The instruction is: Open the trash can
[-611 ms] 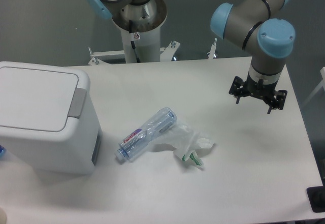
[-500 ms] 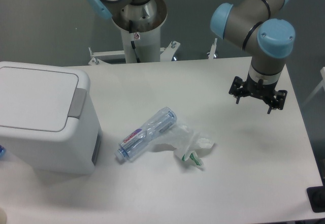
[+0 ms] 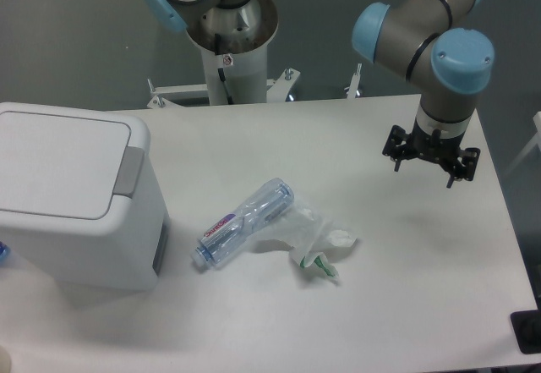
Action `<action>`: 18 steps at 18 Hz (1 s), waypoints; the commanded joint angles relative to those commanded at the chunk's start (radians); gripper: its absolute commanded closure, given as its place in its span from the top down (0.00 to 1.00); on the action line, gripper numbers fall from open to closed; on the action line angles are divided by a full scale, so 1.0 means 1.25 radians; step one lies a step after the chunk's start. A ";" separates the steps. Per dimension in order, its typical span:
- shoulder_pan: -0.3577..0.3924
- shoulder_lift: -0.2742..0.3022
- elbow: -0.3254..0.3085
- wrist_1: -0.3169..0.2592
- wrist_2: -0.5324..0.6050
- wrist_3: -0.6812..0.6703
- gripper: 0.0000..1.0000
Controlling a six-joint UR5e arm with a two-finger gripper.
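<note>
Hovering far from the trash can [image 3: 72, 191], lid shut.
Claw [image 3: 429, 155] spread wide, empty, above the table [image 3: 380, 305], ready to press the tab.

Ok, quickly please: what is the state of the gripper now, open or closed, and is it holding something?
Gripper: open, holding nothing, raised over the table's right side, far from the trash can.

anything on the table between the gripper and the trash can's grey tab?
Yes, in the fixed camera view. Between the gripper and the trash can lie a clear plastic bottle on its side and a crumpled plastic wrapper beside it, slightly nearer the camera than the direct line.
</note>
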 joint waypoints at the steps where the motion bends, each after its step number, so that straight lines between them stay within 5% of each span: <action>1: -0.001 0.005 0.011 -0.040 0.002 -0.002 1.00; 5: -0.021 0.004 0.111 -0.276 0.004 -0.056 1.00; 7: -0.059 0.004 0.151 -0.344 -0.001 -0.124 1.00; 18: -0.213 0.065 0.230 -0.371 -0.210 -0.433 1.00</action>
